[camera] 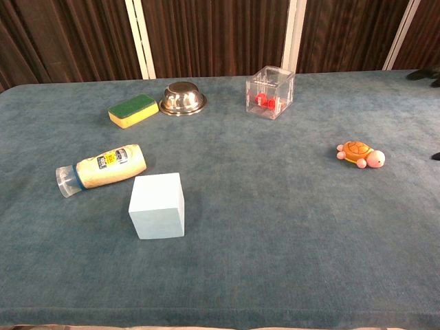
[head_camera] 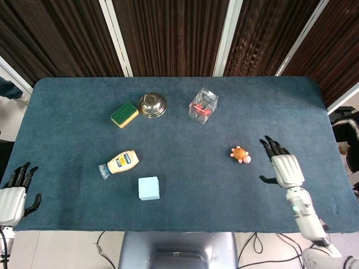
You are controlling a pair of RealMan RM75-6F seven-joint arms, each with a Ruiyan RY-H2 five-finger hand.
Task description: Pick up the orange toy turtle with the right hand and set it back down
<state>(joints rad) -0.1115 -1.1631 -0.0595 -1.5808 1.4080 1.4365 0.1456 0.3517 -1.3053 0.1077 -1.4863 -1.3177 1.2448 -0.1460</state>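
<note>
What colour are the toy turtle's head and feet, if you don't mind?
Pink, under an orange shell; the toy turtle shows best in the chest view.

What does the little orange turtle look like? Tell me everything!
The orange toy turtle has a rounded orange shell marked with darker lines, and a pink head and pink feet. It looks like smooth plastic or rubber. It sits right side up on the blue cloth-covered table, on the robot's right side, head pointing away from the other things. Nothing touches it; the right robot hand is open beside it, apart from it.
</note>
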